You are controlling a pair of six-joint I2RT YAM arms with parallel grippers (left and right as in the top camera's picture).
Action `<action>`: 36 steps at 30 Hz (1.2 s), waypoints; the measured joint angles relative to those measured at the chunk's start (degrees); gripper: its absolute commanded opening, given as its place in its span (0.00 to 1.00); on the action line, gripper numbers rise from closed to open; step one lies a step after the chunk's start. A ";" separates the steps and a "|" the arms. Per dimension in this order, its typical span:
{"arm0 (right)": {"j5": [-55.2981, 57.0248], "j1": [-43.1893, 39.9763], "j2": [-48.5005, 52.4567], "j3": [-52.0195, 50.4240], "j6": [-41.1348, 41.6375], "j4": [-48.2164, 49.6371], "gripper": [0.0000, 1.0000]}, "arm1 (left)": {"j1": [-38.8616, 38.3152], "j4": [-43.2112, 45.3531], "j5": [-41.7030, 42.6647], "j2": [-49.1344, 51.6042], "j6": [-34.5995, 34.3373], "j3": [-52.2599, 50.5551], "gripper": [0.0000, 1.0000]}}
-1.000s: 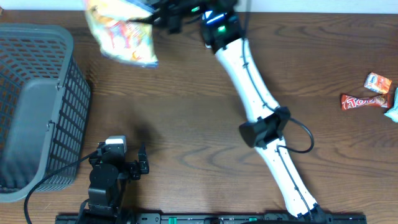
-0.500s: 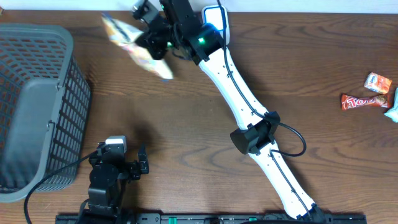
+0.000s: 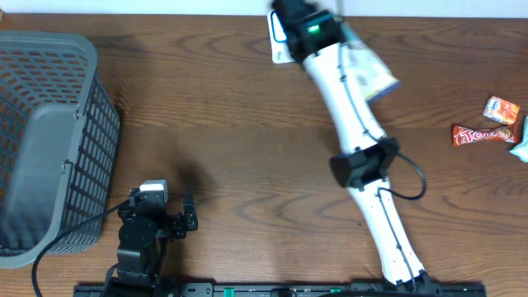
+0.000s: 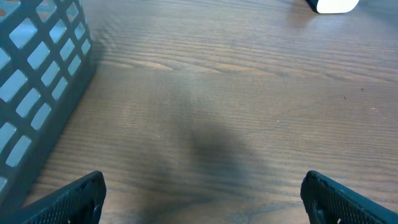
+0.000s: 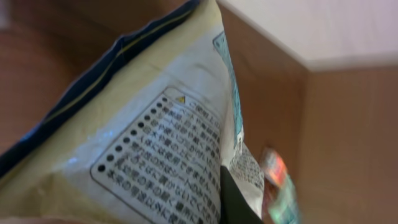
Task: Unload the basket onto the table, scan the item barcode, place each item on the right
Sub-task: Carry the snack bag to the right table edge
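The big brown table (image 3: pixel 214 124) fills the view from above. A gray basket (image 3: pixel 49 124) with holes in its sides stands on the left side of it. The long white right arm (image 3: pixel 359 124) reaches from the near edge all the way to the far edge, and a green light glows close to its far end. The short black left arm (image 3: pixel 140 243) sits folded up at the near left, just beside the basket. The left gripper (image 4: pixel 202 180) has its two black fingers spread wide apart, with only bare wood between them. The snack bag (image 3: pixel 375 76) is up at the far side, just right of the white arm and partly hidden under it. The right gripper (image 5: pixel 231 200) is pinching the snack bag tight, and the side with small black writing fills the right wrist view. A white thing (image 3: pixel 280 37) with a blue line lies at the far edge, just left of the end of the right arm. Far off at the right edge lie a red candy bar (image 3: pixel 483 134) and a small orange packet (image 3: pixel 501 109), close together.
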 measured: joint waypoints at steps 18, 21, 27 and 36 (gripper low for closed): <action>-10.82 -32.74 0.00 -15.39 10.86 7.06 0.18 | 0.00 0.00 0.00 0.00 0.00 0.00 0.99; -12.72 -37.29 -0.02 -21.92 11.06 8.85 0.47 | 0.00 0.00 0.00 0.00 0.00 0.00 0.99; -16.50 -41.86 -0.02 -25.94 11.19 6.88 0.12 | 0.00 0.00 0.02 0.00 0.00 0.00 0.99; -27.28 -43.34 -7.65 -26.29 11.26 7.91 0.01 | -0.02 0.00 0.02 0.00 0.00 0.00 0.99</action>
